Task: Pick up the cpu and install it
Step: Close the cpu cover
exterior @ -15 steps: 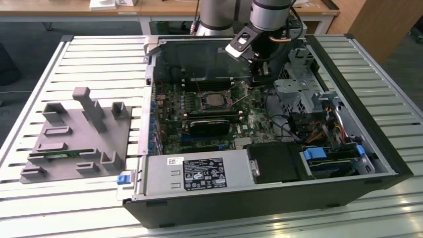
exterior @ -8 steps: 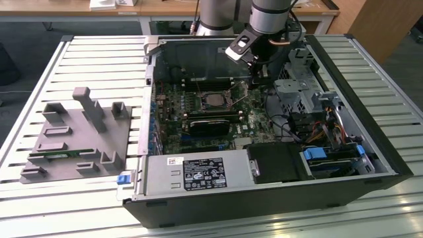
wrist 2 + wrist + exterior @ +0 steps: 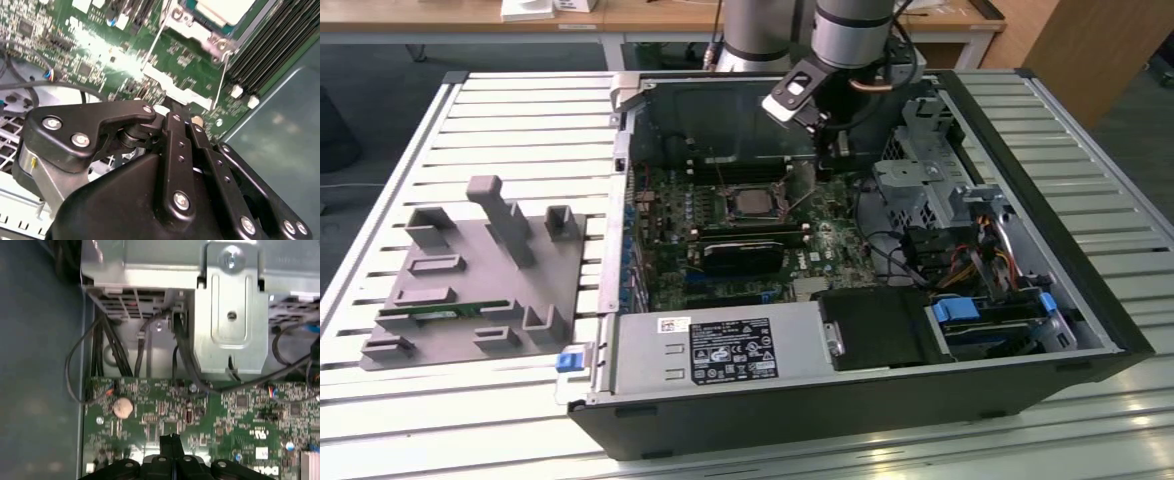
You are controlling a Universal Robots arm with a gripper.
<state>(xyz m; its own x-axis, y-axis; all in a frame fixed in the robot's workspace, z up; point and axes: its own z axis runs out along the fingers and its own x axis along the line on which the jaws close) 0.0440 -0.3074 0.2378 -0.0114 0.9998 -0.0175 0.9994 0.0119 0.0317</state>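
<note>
Nearest in the exterior view, the open computer case (image 3: pixel 854 420) lies on a slatted metal table (image 3: pixel 454 420), with a silver power supply (image 3: pixel 720 350) along its near edge. On the exterior view's left, apart from the case, a grey moulded holder (image 3: pixel 467 270) sits on the table, and a green memory stick (image 3: pixel 447 313) lies in one of its slots. Further in, the green motherboard (image 3: pixel 667 250) covers the floor of the case and carries a black block (image 3: pixel 747 252). Just beyond that block the cpu (image 3: pixel 750 204) lies flat in its socket. In the second wrist view the cpu (image 3: pixel 225 7) shows a pale top inside the socket's metal frame (image 3: pixel 195 30), and a thin wire lever (image 3: pixel 154 45) runs beside it. The gripper (image 3: pixel 823 168) hangs just beside the socket, toward the exterior view's right, close above the board and apart from the cpu. In the first wrist view its fingers (image 3: pixel 166 445) are pressed together, with nothing seen between them. Behind, the arm (image 3: pixel 854 30) stands up out of the case
</note>
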